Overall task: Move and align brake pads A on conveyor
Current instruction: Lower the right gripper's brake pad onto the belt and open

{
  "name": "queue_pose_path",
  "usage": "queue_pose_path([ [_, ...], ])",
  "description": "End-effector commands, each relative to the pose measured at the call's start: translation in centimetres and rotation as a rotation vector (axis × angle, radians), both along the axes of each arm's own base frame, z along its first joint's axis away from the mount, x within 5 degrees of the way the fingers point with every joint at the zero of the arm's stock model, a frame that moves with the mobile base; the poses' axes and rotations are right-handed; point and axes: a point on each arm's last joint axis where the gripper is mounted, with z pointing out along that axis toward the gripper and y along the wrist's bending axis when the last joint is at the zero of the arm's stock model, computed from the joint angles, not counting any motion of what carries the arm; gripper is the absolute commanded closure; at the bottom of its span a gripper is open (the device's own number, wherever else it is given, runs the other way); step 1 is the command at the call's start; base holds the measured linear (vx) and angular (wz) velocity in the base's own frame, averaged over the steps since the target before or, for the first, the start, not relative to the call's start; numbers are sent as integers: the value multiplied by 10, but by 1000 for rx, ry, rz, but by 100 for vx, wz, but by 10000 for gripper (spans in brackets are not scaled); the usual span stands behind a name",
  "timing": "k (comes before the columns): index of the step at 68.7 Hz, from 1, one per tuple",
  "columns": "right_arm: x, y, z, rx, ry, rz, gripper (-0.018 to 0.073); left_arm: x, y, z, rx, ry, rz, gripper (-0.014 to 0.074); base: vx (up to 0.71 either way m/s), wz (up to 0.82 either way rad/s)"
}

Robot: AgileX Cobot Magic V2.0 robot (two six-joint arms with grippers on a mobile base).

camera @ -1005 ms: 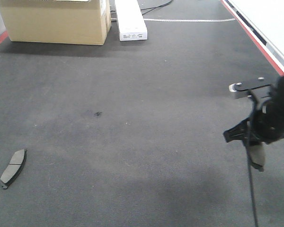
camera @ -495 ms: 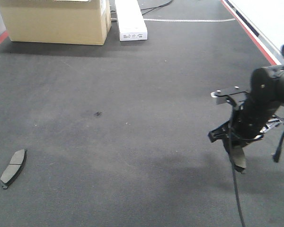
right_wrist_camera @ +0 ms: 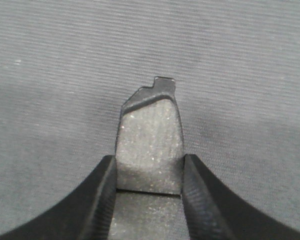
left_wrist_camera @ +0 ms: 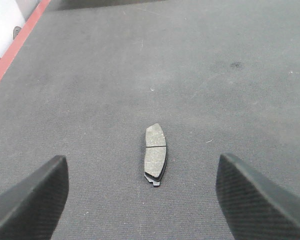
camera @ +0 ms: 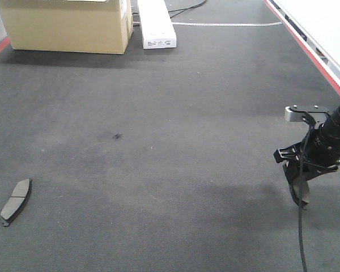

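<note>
Left gripper [left_wrist_camera: 141, 165]: fingers [left_wrist_camera: 32, 200] wide apart, holding nothing; hangs above the conveyor [camera: 158, 141], well nearer than the cardboard box [camera: 65, 25].
Lying brake pad [left_wrist_camera: 155, 154]: flat on the belt, friction face up, groove across its middle; centred ahead of the gap between the spread fingers. In the front view it lies well nearer than the box's left end.
Right gripper [right_wrist_camera: 149, 170]: clamped on a second brake pad [right_wrist_camera: 150, 135], far right of the box and nearer; pad hangs on end, notched tip low over the belt. Contact with the belt: cannot tell.
Cable [camera: 300, 238]: runs from the right gripper to the near edge.
Dark stain [camera: 114, 136]: on the belt, nearer than the box's right end.
White carton [camera: 156, 22]: just right of the box.
Red strip [camera: 306, 48]: belt edge, far right of the box.
</note>
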Motion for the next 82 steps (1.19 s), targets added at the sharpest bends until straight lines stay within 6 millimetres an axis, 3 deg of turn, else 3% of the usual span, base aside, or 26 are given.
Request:
queue_pose_path([
  [1, 3, -2, 25, -16, -96, 9, 564, 3, -1, 13, -7, -80, -7, 10, 0, 0],
  [33, 12, -4, -16, -34, 24, 23, 564, 3, -1, 13, -7, -80, -7, 10, 0, 0],
  [55, 14, -5, -21, -36, 17, 21, 533, 3, -1, 13, -7, -80, -7, 10, 0, 0],
  [64, 14, -5, -21, -35, 15, 21, 446, 3, -1, 13, -7, -80, -7, 10, 0, 0],
  [82, 15, -4, -21, -26, 15, 15, 98, 3, -1, 13, -7, -80, -7, 10, 0, 0],
])
